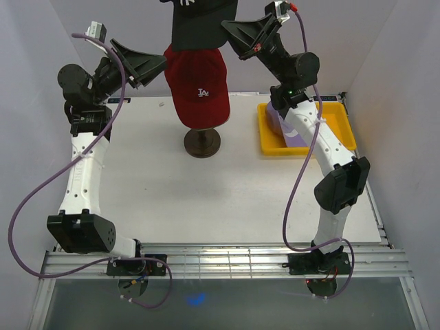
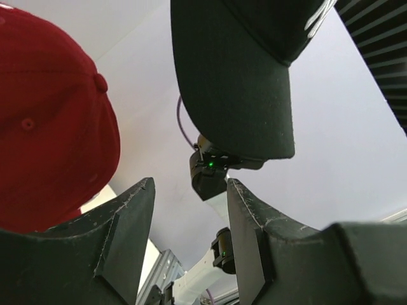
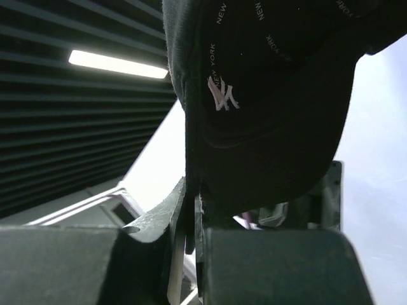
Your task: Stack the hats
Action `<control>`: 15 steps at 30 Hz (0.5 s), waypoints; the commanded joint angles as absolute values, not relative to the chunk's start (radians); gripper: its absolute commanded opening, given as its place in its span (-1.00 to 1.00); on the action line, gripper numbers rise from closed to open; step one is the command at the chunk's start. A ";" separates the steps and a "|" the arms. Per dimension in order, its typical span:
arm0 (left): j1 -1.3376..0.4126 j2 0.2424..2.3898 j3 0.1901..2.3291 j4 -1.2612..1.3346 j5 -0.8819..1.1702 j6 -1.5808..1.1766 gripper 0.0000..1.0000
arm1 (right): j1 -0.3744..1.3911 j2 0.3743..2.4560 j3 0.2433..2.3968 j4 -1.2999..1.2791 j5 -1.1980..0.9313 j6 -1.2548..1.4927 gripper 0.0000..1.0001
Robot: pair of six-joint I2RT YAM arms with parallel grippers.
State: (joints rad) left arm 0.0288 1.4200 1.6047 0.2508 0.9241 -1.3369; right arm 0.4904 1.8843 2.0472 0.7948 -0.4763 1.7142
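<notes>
Right hand (image 3: 193,206) tight on black cap (image 3: 267,140)

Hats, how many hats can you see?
3. The red hat sits on the stand, the black hat hangs above it in the right gripper, and a lavender hat lies in the yellow bin, half hidden. More could hide under the red one.

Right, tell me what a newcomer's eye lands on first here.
The black fabric baseball cap with white logo, pinched by the shut right gripper, hangs high over the back centre of the table. Right beneath it a red fabric cap with white logo tops a dark round stand, the open left gripper beside it, empty. A bright yellow plastic tray lies back right.
</notes>
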 commanded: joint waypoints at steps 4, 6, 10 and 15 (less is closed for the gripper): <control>0.028 1.456 1.663 0.396 0.885 -1.422 0.23 | 0.497 1.876 2.068 1.068 -0.451 1.934 -0.84; 0.028 1.470 1.669 0.435 0.879 -1.448 0.24 | 0.500 1.888 2.078 1.063 -0.456 1.960 -0.84; 0.028 1.496 1.681 0.514 0.865 -1.509 0.36 | 0.511 1.924 2.085 1.094 -0.463 2.032 -0.84; 0.028 1.519 1.687 0.620 0.851 -1.592 0.37 | 0.522 1.939 2.057 1.117 -0.472 2.065 -0.84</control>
